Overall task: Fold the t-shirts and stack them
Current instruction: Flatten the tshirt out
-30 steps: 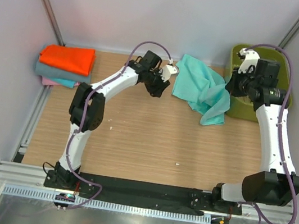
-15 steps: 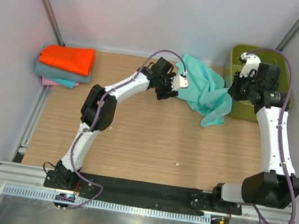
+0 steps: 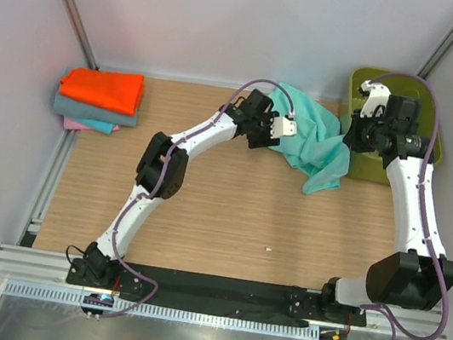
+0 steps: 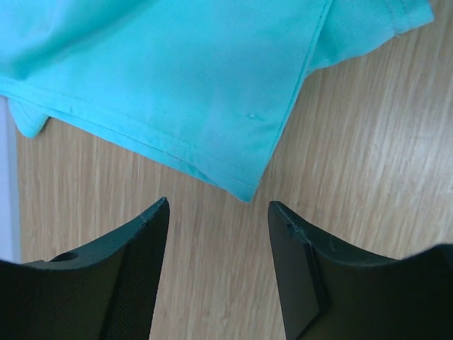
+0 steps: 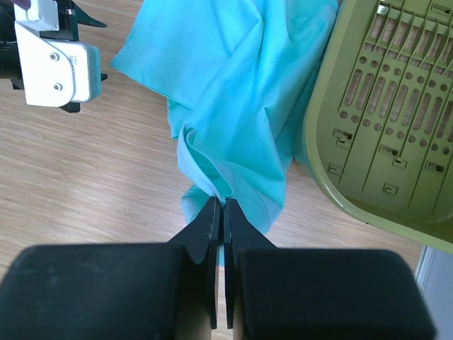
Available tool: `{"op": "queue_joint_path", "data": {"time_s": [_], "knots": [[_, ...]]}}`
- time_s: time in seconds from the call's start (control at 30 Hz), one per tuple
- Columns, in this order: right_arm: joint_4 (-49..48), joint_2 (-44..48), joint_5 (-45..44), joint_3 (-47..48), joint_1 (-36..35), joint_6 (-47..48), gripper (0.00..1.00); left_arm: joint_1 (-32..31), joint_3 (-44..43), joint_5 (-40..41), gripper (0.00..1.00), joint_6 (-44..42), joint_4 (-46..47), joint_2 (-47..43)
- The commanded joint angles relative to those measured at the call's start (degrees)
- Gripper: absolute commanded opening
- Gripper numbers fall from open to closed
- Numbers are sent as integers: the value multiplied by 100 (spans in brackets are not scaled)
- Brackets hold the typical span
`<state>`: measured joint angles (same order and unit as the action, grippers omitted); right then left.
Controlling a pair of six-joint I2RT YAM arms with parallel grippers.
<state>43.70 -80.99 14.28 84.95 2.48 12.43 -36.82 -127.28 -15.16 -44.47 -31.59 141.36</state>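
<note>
White walls close off the back and both sides of a wooden counter (image 3: pixel 228 213), with the arms' bases along its near edge. Against the left wall, at the far corner, sits the finished part of the job: an orange shirt (image 3: pixel 101 88) folded on a grey-teal one (image 3: pixel 90 109), with a bright blue one below and a pink one (image 3: pixel 74 123) at the bottom. I judge four shirts done.

The mint shirt (image 3: pixel 313 141) is not folded. It lies crumpled at the far right of the counter, bunched against the basket (image 3: pixel 363 78). The right claw (image 5: pixel 219 202) is closed tight on a pinched ridge of this cloth, just beside the basket's rim. The left claw (image 4: pixel 218 205) stands open with nothing between its jaws, low over bare wood. A hemmed corner of the shirt points toward the gap and lies just short of the tips.

What is left, by my reading, is to take that corner, pull the shirt flat, fold it and carry it to the stack. The part of the basket's slotted floor that shows holds no cloth; the rest is hidden.

Room is best in the middle: a broad stretch of bare wood lies between the mint shirt and the stack, which are well apart. The basket and right wall crowd the right arm, and the back wall is near the shirt's far edge, so spreading should go toward the near left.
</note>
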Motion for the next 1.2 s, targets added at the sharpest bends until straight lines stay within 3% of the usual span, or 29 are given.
{"op": "queue_joint_path", "data": {"time_s": [0.0,0.87,1.17], "knots": [[-301,-39,-13,136,24,76,1,17,-402,-110,59,-80,145,146],[-398,-163,-75,75,103,137,1,-71,-718,-119,56,-62,-31,594],[-407,-250,-75,101,121,129,1,-71,-947,-181,43,-44,-295,718]]}}
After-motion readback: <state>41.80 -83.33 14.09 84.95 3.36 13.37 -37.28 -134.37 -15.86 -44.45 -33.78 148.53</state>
